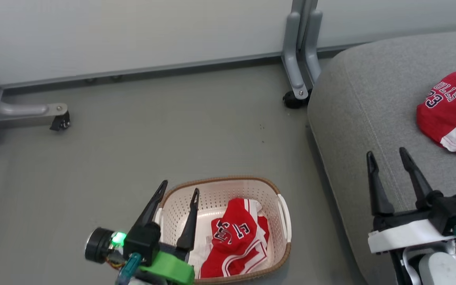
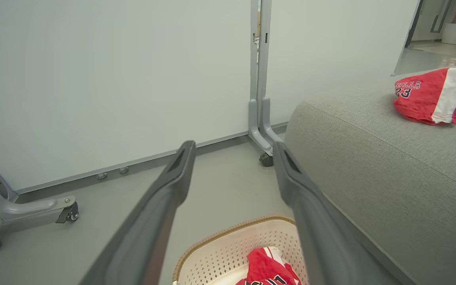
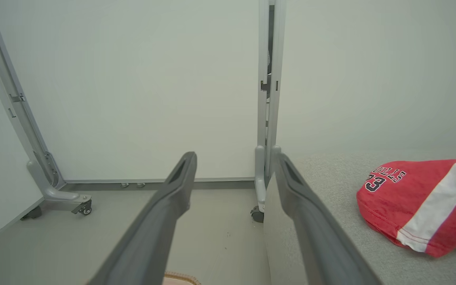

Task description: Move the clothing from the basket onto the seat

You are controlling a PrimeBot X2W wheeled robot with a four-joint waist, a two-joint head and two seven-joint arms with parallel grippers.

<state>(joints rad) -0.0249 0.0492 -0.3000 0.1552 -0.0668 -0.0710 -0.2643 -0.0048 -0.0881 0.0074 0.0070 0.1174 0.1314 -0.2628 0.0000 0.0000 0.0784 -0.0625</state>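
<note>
Left claw [image 1: 181, 186] spread wide, empty, hovers over basket [image 1: 220, 180] rim, probably lining up on crumpled red jersey [image 1: 234, 233] inside. Right claw [image 1: 386, 151], equally wide and empty, hangs above seat [image 1: 362, 79] edge. No. 23 jersey [image 1: 449, 111] lies on seat, well apart.

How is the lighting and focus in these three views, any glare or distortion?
Head view: soft even light, sharp, a green lamp glowing by the left gripper. Left wrist view: no glare, near fingers slightly soft. Right wrist view: flat light, edge post leans, jersey lettering legible.
</note>
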